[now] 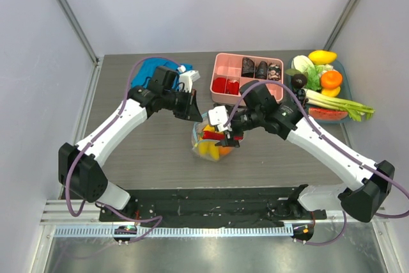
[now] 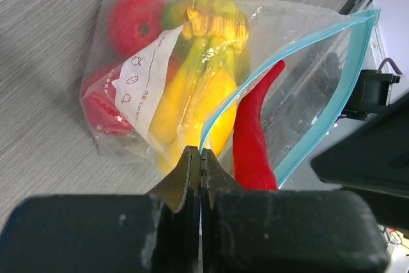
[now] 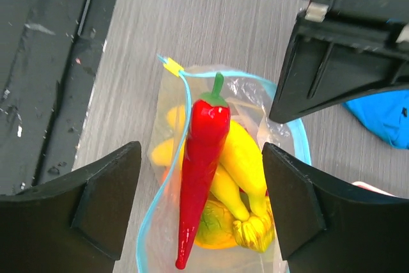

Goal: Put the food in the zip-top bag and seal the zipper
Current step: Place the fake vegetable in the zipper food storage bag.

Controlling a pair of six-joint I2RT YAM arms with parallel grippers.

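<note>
The clear zip-top bag (image 1: pixel 209 144) stands at the table's middle with its mouth wide open. My left gripper (image 2: pixel 201 155) is shut on its teal zipper (image 2: pixel 220 110) strip and holds that rim up; in the top view this gripper (image 1: pixel 196 114) sits at the bag's far-left edge. Inside lie a red tomato (image 2: pixel 133 22), a yellow banana bunch (image 2: pixel 204 75) and a long red chili pepper (image 3: pixel 201 158), which leans in the mouth. My right gripper (image 3: pixel 201 202) hovers open just above the mouth, its fingers (image 3: pixel 105 206) clear of the pepper on both sides.
A pink compartment tray (image 1: pixel 220 71) with more food sits behind the bag. A blue plate (image 1: pixel 343 68) heaped with vegetables and fruit is at the far right. A folded blue cloth (image 1: pixel 144 71) lies far left. A black mat (image 1: pixel 211 199) lines the near edge.
</note>
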